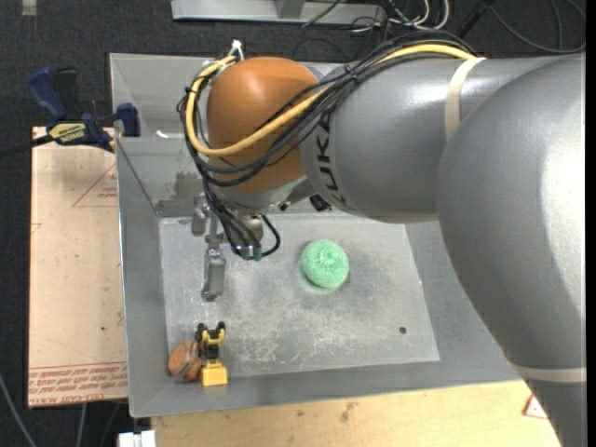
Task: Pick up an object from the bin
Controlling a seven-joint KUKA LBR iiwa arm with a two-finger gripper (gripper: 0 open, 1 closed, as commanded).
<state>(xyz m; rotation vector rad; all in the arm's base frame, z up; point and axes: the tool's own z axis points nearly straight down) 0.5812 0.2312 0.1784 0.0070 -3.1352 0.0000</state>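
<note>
Hanging over the left half of the bin (140, 277), the gripper (213, 285) points down at bare metal floor, its tip low and close to the floor; whether it touches, I cannot make out. From where I stand I cannot tell whether it is spread or pressed together.

Three loose things lie in the bin. A green ball (324, 264), fuzzy-looking and round, sits to the right of the gripper near the middle of the floor, well apart from the rest. Toward the front left corner, below the gripper, lies a small yellow and black toy (212, 350). A brown piece (182, 361) rests just beside it on its left, the two seeming to touch. The gripper is nearer to this pair than to the ball, but it stands over neither.

Above the gripper bulges the round orange cover (251, 119) on the wrist, with yellow and black cables (197, 147) looped around it. Behind that, the thick grey arm (419, 128) comes in from the right and hides the far right part of the bin.

The bin floor is dull grey metal, scuffed and flecked with pale marks, with a tiny dark speck (402, 331) toward the right. Dark carpet (56, 26) shows behind the bin and at the far left.
</note>
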